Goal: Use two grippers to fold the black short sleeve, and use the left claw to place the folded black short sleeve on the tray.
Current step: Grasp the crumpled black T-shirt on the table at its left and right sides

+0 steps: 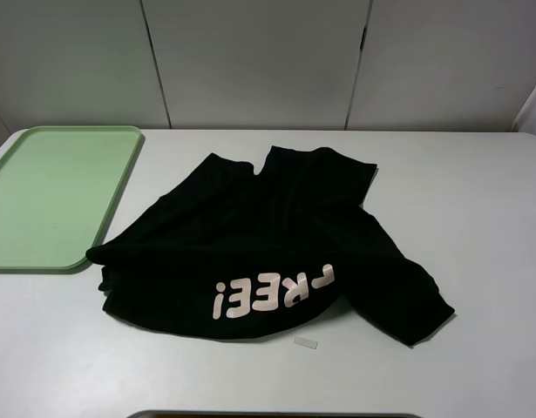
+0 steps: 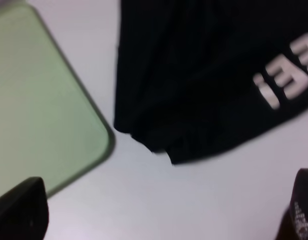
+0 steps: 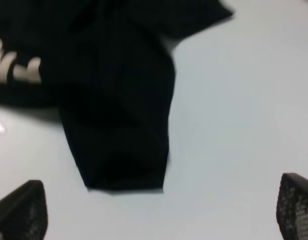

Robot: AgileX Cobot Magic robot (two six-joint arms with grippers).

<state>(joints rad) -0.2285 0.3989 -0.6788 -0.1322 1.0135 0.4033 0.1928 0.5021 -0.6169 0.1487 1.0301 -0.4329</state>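
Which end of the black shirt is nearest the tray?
The bunched left end of the shirt, right beside the near corner of the tray; the right-hand flap lies far from it.

Pale pink lettering (image 1: 274, 294) "FREE!", upside down, on the black short sleeve (image 1: 268, 226) near its front edge.

A plain black shirt (image 1: 268, 235) carries pale pink block letters (image 1: 272, 294) reading "FREE!". The tray (image 1: 41, 192) is a flat pale green with no pattern. The tabletop (image 1: 477, 192) is a pale grey-white. A small whitish tag (image 1: 306, 343) lies on it. The wall (image 1: 250, 61) is off-white, crossed by thin dark seams. The left claw (image 2: 159, 212) and right claw (image 3: 158, 210) are black, with a fine dotted texture.
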